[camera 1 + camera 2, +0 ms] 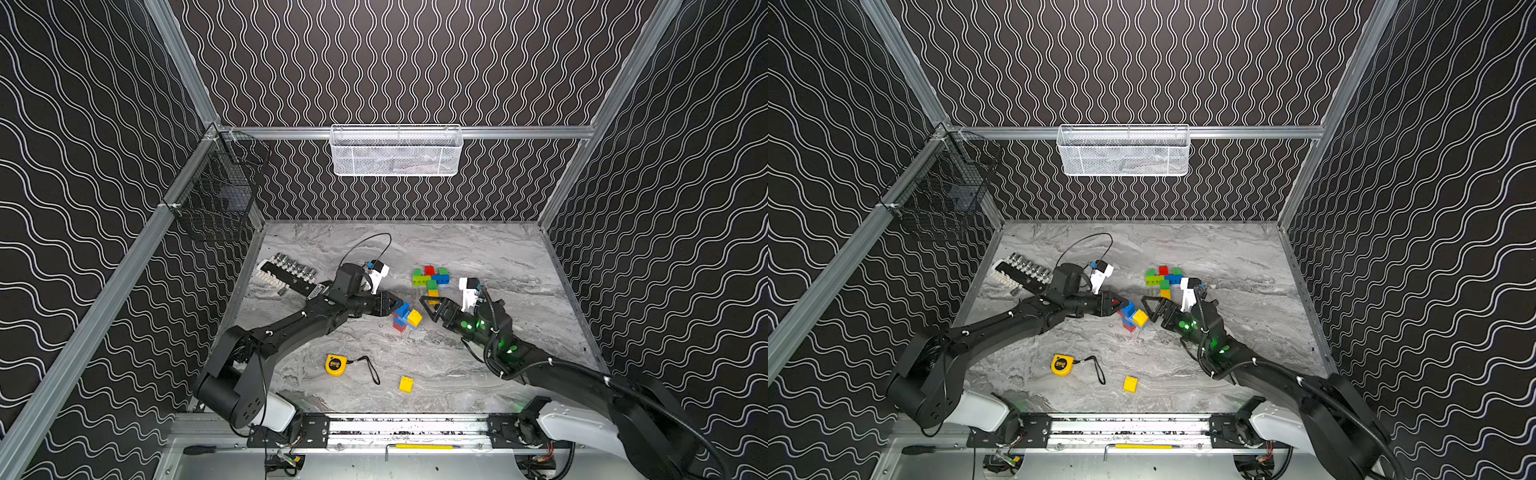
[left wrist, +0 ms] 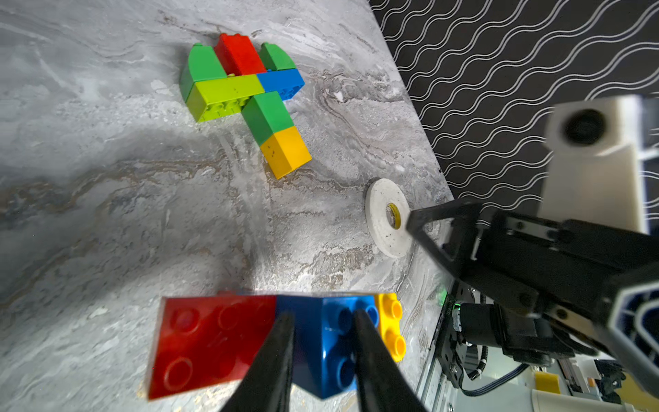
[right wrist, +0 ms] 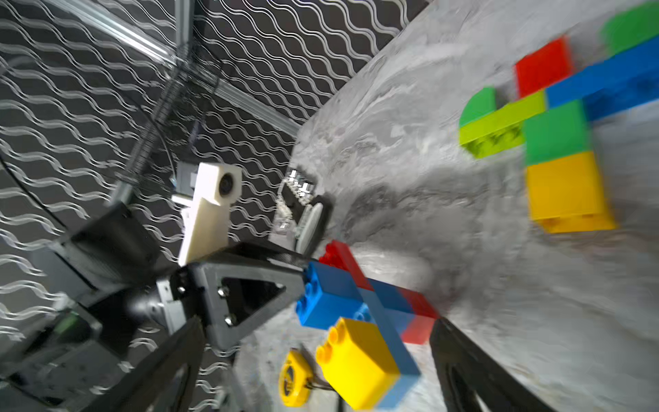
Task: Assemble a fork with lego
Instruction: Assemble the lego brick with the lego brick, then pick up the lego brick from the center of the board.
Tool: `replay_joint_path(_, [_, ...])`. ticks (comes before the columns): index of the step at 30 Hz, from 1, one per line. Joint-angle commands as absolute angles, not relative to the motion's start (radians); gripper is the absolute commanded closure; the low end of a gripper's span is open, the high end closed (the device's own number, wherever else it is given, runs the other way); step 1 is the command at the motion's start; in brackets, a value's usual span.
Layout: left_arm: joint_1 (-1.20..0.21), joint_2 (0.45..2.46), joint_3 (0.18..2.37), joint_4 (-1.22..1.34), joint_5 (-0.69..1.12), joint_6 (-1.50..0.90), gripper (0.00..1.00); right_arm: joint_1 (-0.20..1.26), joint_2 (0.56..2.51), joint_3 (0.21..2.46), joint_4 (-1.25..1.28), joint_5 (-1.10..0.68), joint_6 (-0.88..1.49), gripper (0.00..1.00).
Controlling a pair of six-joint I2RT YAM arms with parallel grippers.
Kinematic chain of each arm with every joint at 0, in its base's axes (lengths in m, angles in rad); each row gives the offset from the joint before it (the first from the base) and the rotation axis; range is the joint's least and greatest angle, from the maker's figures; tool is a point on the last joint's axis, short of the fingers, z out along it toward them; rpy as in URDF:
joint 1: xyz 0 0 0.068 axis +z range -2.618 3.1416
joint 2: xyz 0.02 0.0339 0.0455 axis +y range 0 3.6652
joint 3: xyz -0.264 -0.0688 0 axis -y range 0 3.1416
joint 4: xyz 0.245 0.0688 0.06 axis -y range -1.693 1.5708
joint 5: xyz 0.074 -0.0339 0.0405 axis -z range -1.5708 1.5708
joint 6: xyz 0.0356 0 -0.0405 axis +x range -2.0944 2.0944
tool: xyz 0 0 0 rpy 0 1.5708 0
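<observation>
A small lego cluster (image 1: 405, 318) (image 1: 1133, 316) of red, blue and yellow bricks is near the table's middle. My left gripper (image 1: 397, 307) (image 2: 322, 314) is opening around its dark blue brick (image 2: 321, 342), with the red brick (image 2: 210, 342) on one side and the yellow brick (image 2: 390, 324) on the other. My right gripper (image 1: 430, 309) (image 3: 317, 323) stands open just right of the cluster. The yellow brick (image 3: 356, 367) sits between its fingers, which are clear of it. A flat multicoloured lego assembly (image 1: 430, 278) (image 2: 246, 96) lies behind. A loose yellow brick (image 1: 406, 384) lies near the front.
A yellow tape measure (image 1: 336, 365) with a black strap lies front left. A socket set (image 1: 291, 270) sits at the back left, under the left arm. A white disc (image 2: 387, 217) lies by the right gripper. A white basket (image 1: 397, 151) and a black basket (image 1: 216, 195) hang on the walls.
</observation>
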State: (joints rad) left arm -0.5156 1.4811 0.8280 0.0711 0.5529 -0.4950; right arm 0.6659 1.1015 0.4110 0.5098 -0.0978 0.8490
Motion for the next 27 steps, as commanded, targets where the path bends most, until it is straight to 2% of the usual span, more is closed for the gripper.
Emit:
replay_joint_path(1, [-0.513, 1.483, 0.857, -0.089, 0.494, -0.490, 0.67, 0.666, 1.033, 0.445, 0.228, -0.018, 0.635, 0.00])
replay_joint_path(11, [-0.509, 1.473, 0.945, -0.092, 0.516, -0.492, 0.55, 0.685, 0.923, 0.497, 0.020, -0.031, 0.455, 0.00])
replay_joint_path(19, [-0.508, 1.464, 0.936, -0.068, 0.538, -0.494, 0.54, 0.937, 0.956, 0.530, -0.110, 0.154, 0.420, 0.05])
replay_joint_path(23, [-0.505, 1.428, 0.919, -0.043, 0.543, -0.489, 0.53, 1.046, 0.969, 0.515, -0.120, 0.185, 0.428, 0.11])
replay_joint_path(27, [-0.506, 1.354, 0.892, -0.069, 0.488, -0.439, 0.53, 1.124, 0.972, 0.499, -0.117, 0.213, 0.459, 0.12])
